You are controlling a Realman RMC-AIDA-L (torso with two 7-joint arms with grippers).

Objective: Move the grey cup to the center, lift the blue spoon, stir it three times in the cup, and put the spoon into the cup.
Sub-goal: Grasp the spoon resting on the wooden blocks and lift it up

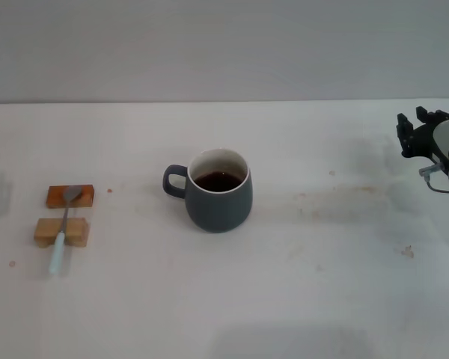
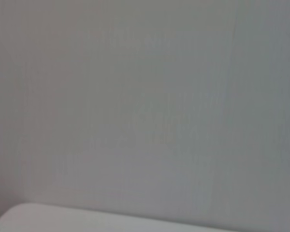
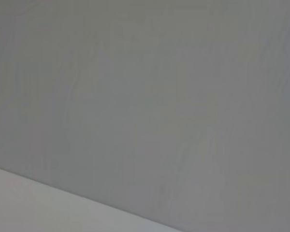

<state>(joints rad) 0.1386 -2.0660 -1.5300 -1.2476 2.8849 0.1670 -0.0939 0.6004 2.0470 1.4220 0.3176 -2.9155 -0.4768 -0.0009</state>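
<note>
The grey cup (image 1: 218,191) stands upright near the middle of the white table (image 1: 322,284), its handle to the left and dark brown liquid inside. At the far left the blue spoon (image 1: 62,233) lies across two small wooden blocks (image 1: 66,213), metal bowl on the farther block, pale handle toward the front edge. My right gripper (image 1: 417,133) hangs at the right edge of the head view, well away from the cup. The left gripper is out of view. Both wrist views hold only a plain grey wall and a strip of table.
Faint brown stains (image 1: 337,196) mark the table to the right of the cup. A grey wall (image 1: 224,45) rises behind the table's far edge.
</note>
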